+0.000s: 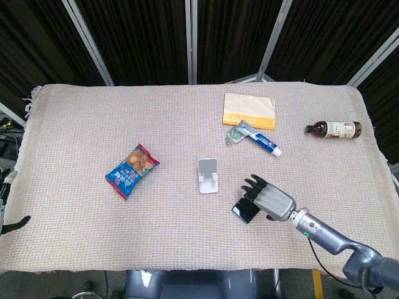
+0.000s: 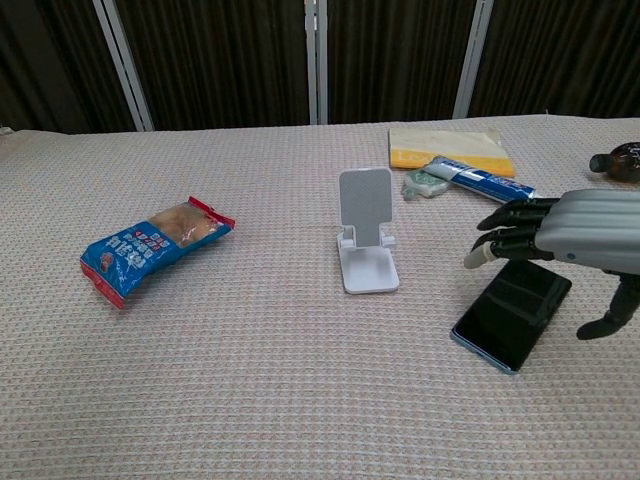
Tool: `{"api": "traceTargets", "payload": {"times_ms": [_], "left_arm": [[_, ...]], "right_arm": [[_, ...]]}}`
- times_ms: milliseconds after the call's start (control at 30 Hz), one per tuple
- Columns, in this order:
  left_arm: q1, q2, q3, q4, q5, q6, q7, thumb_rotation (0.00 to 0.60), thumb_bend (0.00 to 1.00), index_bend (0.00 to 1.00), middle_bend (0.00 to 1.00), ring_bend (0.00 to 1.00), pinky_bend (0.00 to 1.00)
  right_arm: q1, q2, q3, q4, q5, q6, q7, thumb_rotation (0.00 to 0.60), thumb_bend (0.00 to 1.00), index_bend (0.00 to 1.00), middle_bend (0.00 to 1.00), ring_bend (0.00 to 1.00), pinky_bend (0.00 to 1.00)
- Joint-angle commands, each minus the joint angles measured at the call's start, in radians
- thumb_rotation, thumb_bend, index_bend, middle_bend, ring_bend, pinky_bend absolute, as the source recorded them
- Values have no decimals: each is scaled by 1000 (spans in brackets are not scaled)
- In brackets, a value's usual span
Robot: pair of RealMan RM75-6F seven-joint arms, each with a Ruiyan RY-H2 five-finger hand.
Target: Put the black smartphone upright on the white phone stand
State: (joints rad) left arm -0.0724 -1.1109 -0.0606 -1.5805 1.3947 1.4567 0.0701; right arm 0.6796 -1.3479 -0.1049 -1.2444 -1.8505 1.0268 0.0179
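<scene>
The black smartphone (image 1: pixel 244 212) (image 2: pixel 510 312) lies flat on the cloth, screen up, to the right front of the white phone stand (image 1: pixel 207 175) (image 2: pixel 365 235). The stand is upright and holds nothing. My right hand (image 1: pixel 268 198) (image 2: pixel 560 235) hovers just over the phone's far end, palm down. Its fingers (image 2: pixel 505 230) reach toward the stand and the thumb hangs beside the phone's right edge. It holds nothing. Only a sliver of my left hand (image 1: pixel 2 199) shows at the table's left edge, with its fingers apart and nothing in them.
A blue snack bag (image 1: pixel 131 169) (image 2: pixel 150 245) lies left of the stand. Behind the phone are a toothpaste tube (image 1: pixel 262 141) (image 2: pixel 480 181), a small green item (image 1: pixel 235 134), a yellow pad (image 1: pixel 249 110) and a brown bottle (image 1: pixel 334 129) at the far right.
</scene>
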Motion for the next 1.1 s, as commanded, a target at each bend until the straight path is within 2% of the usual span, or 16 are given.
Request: {"api": "traceTargets", "payload": {"times_ms": [33,300,800,900,967,1100], "left_arm": [[-1,-5,-1,8,-9,-7,6,600,0,0,0,0,0],[-6,-17,-5,19,-21,-17,21,600,0,0,0,0,0],[-16,-34,-10,28,-42,-37,49,600,0,0,0,0,0],[-17,-36,-10,28,-44,-38,54,600,0,0,0,0,0],[-17,-38,-10,28,-47,-40,57,600,0,0,0,0,0],[-19,-40,-10,29,-50,-44,60,600,0,0,0,0,0]], "right_arm": [[17,-45,-15,70,-32,5,22,600,0,179,148,47,72],[40,-98,-36,159,-61,13,54,600,0,220,186,91,117],[42,-218,-95,404,-113,96,164,600,8,247,227,147,160],[40,-234,-103,438,-114,104,180,600,57,339,314,233,185],[39,-244,-105,458,-115,117,192,600,106,428,407,324,205],[35,-257,-109,496,-122,163,207,600,167,477,491,402,223]]}}
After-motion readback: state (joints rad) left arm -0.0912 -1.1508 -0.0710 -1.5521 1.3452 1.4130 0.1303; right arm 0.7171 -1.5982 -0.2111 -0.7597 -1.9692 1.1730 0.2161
